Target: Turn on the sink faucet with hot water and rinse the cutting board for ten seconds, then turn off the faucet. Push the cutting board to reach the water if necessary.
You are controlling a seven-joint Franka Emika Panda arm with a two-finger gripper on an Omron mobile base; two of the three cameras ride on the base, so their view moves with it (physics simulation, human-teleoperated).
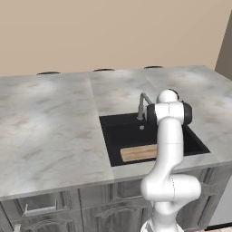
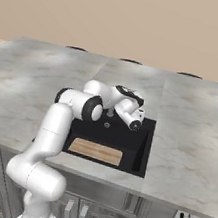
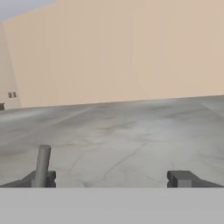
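**Gripper spread wide at the faucet, tap not yet on**

Two dark fingertips rise at the bottom of your hand view, set far apart with nothing between them: the gripper (image 3: 111,179) is released and holds nothing. Just inside its left fingertip stands a slim grey metal post, which I judge to be part of the small grey metal faucet (image 1: 143,105) with the bent spout. Beyond the gripper runs the grey marble counter (image 3: 131,131) toward a tan wall.

From the base views, your gripper (image 2: 129,97) hovers at the back edge of the rectangular matte black sink (image 1: 113,131), level with the faucet and beside it, likely placed there to reach the handle. No blue stream shows, so the water appears off.

Below the gripper and toward the robot, the flat tan wooden cutting board (image 2: 96,151) with a darker rim lies in the sink's near part, apart from the spout. You may have to push it under the stream.
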